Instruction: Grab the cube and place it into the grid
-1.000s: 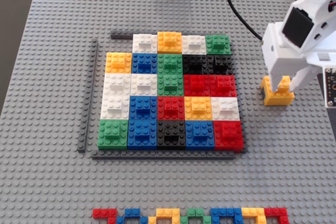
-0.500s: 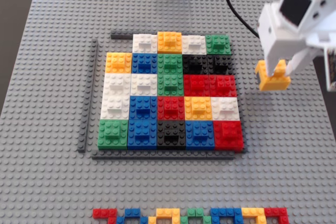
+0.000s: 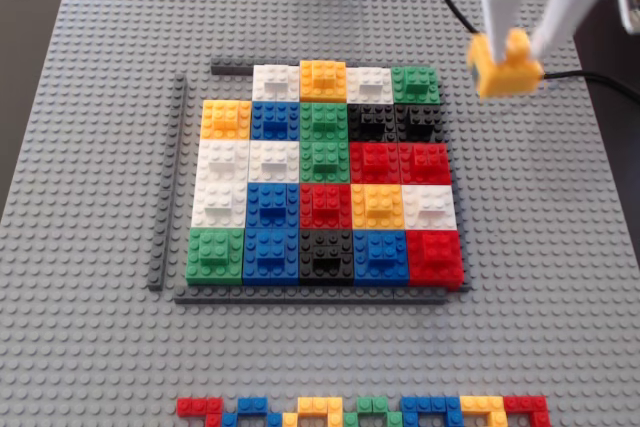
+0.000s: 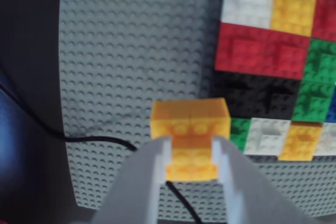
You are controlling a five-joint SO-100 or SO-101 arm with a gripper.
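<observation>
Fingers [image 4: 157,174] clamp cube [image 3: 505,67] | gripper [image 3: 520,42] seemingly raised beside grid [image 3: 325,182]

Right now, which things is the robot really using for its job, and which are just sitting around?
For the job:
- cube, clamped in the gripper, lifted off the baseplate
- grid, top-left corner cell empty

Just lying about:
- grey baseplate
- row of small coloured bricks
- black cable
</observation>
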